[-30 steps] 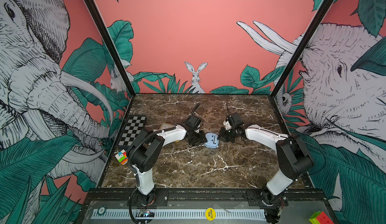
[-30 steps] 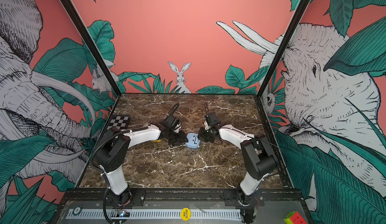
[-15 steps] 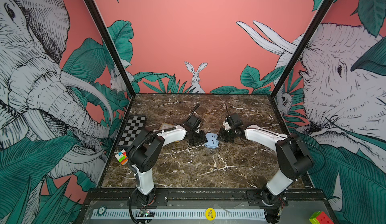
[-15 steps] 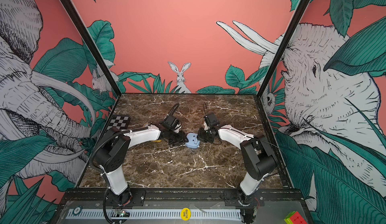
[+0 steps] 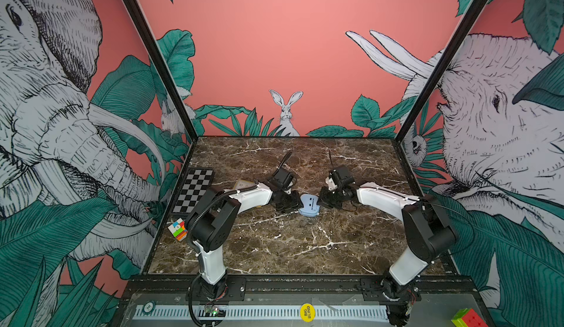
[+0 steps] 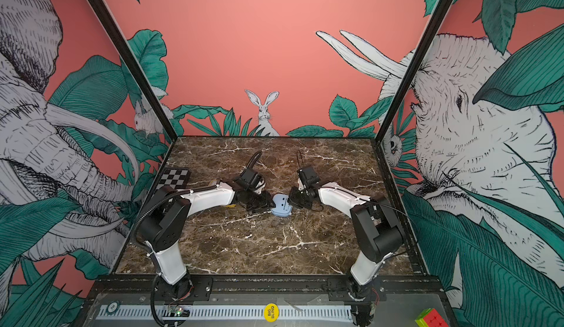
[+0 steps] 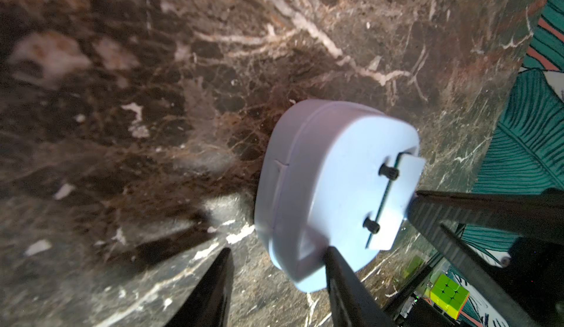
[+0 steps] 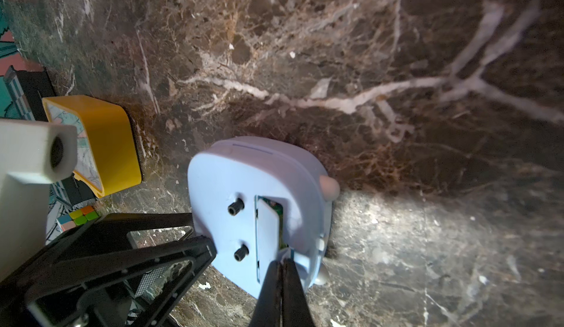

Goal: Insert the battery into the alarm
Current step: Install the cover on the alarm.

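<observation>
The alarm (image 5: 309, 205) (image 6: 281, 205) is a light blue clock lying face down in the middle of the marble table. Its back shows two black knobs and a battery cover (image 8: 267, 234) standing ajar, with green board in the gap. My left gripper (image 7: 278, 249) (image 5: 293, 203) is open. One of its fingers (image 7: 338, 273) rests against the alarm (image 7: 320, 188), the other stands free over the table. My right gripper (image 8: 282, 260) (image 5: 324, 199) is shut, its tips at the end of the cover. The battery is not in view.
A yellow box (image 8: 106, 145) lies just left of the alarm (image 8: 213, 182), under my left arm. A checkerboard (image 5: 193, 194) and a colour cube (image 5: 177, 229) sit at the table's left edge. Another cube (image 5: 467, 318) lies outside the front rail.
</observation>
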{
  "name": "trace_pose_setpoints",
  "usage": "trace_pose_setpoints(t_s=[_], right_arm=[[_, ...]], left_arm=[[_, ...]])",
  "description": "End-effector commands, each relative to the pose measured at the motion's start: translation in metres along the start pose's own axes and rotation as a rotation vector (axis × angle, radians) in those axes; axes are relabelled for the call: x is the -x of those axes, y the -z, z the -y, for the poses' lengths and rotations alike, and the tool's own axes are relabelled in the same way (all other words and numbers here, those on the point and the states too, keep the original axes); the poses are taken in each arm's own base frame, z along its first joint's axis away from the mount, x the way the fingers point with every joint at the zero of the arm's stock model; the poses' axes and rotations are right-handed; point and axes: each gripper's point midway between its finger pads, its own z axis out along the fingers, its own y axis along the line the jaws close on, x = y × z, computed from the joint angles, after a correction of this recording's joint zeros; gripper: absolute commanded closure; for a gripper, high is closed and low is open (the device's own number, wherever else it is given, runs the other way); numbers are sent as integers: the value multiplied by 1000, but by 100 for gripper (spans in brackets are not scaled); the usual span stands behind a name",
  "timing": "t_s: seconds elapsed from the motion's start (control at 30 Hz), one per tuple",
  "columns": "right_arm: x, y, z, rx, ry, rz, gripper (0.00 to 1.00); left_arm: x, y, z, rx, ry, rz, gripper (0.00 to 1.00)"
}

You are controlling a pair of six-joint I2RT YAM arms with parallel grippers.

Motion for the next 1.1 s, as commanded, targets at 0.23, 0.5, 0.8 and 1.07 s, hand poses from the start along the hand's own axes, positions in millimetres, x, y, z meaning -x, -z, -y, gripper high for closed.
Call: trace_pose_setpoints(t_s=[0.23, 0.5, 0.8, 1.07], right_arm=[[4, -4, -2, -20, 2, -1, 100], [6, -5, -4, -21, 7, -5, 100], [7, -8, -5, -16, 6, -5, 100], [5, -10, -2, -22, 5, -11, 100]], left_arm=[[-10, -2, -11, 35, 18, -19, 50], [-11, -3, -11, 34, 18, -21, 50], [-11, -3, -11, 33, 18, -22, 50], [-11, -3, -11, 34, 18, -23, 50]])
